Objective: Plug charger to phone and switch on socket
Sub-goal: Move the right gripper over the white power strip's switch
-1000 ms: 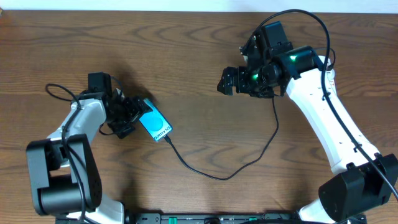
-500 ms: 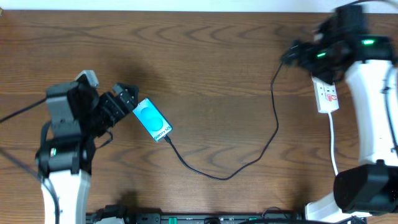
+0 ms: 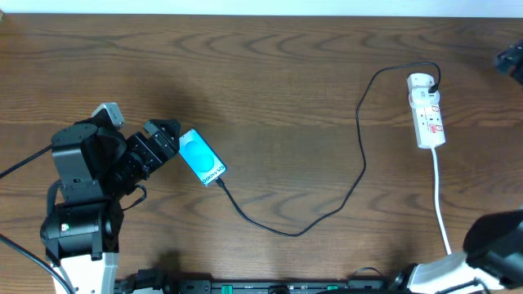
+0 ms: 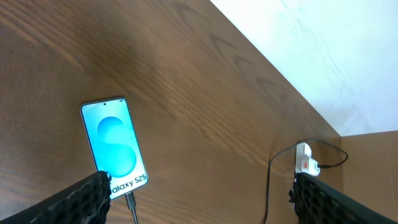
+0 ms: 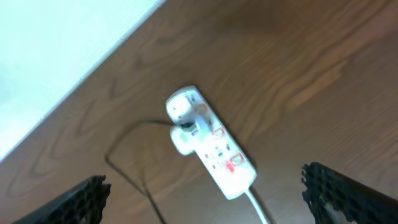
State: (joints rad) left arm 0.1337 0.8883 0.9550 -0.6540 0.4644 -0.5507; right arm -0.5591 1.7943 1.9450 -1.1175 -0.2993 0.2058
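On wooden table [image 3: 270,73], flat phone [image 3: 201,158], thin black charger [image 3: 364,163], left hand [image 4: 199,196] and right hand [image 5: 204,183] spread empty

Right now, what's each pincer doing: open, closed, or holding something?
Left pincer: open, holding nothing.
Right pincer: open, holding nothing.

On the table [image 3: 270,82], phone [image 3: 201,158] lies left, socket [image 3: 426,112] far right, charger [image 3: 327,214] seemingly running between them

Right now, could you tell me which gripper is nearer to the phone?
Left. The left gripper is raised high above the table, on the phone's side; the right gripper is far across the table, past the socket.
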